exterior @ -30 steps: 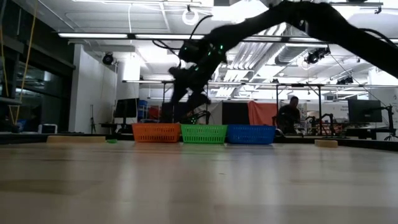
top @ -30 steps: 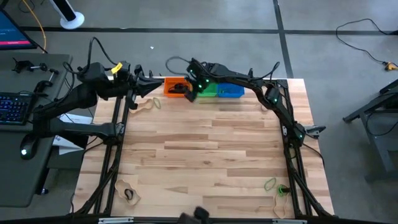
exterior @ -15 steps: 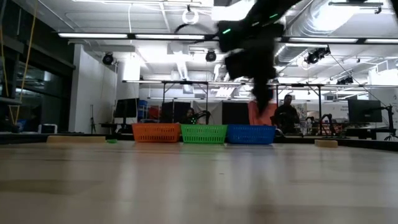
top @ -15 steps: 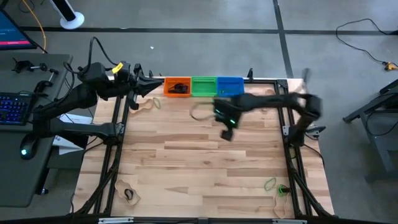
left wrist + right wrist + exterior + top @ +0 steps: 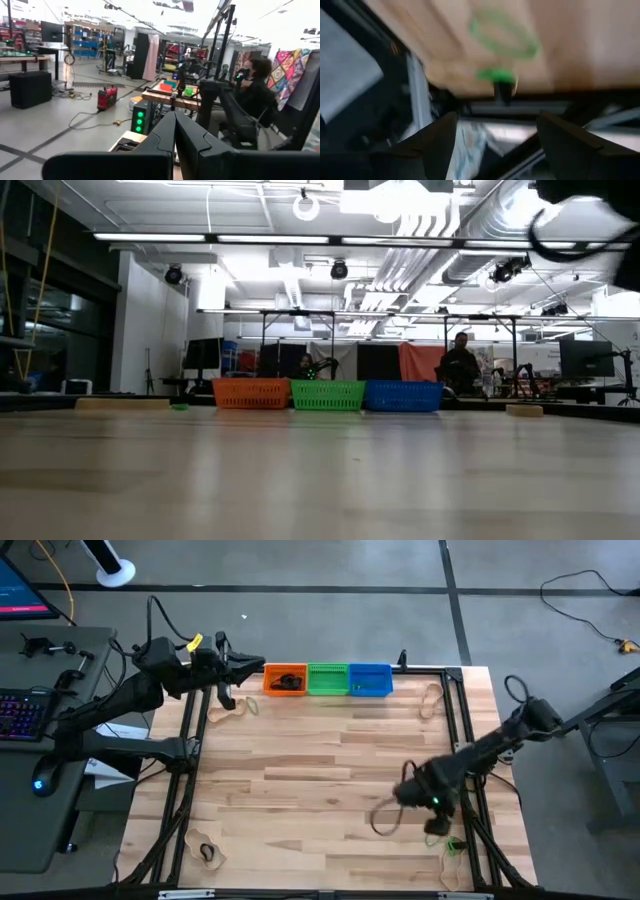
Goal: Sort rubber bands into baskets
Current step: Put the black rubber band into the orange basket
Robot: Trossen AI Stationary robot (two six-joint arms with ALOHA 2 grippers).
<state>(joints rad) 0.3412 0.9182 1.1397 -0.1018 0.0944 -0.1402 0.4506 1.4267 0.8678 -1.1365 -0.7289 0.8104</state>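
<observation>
The orange (image 5: 285,679), green (image 5: 327,678) and blue (image 5: 370,679) baskets stand in a row at the table's far edge; the orange one holds something black. My right gripper (image 5: 437,828) is open and empty above the near right corner, over green rubber bands (image 5: 455,846). In the right wrist view a green loop (image 5: 502,32) lies flat on the wood ahead of the open fingers (image 5: 496,120). My left gripper (image 5: 258,665) is shut and empty, beside the orange basket's left end. Tan bands lie at the far left (image 5: 232,710) and far right (image 5: 432,695).
Tan and black bands (image 5: 205,853) lie at the near left corner. A dark cable loop (image 5: 382,819) hangs off my right arm over the wood. The table's frame rails run along both sides (image 5: 470,790). People sit in the room beyond the baskets (image 5: 460,365).
My right gripper has swung fast from above the orange basket across the table toward the near right corner, and now points down at the green bands. My left gripper has shifted slightly toward the far edge. No band has moved.
</observation>
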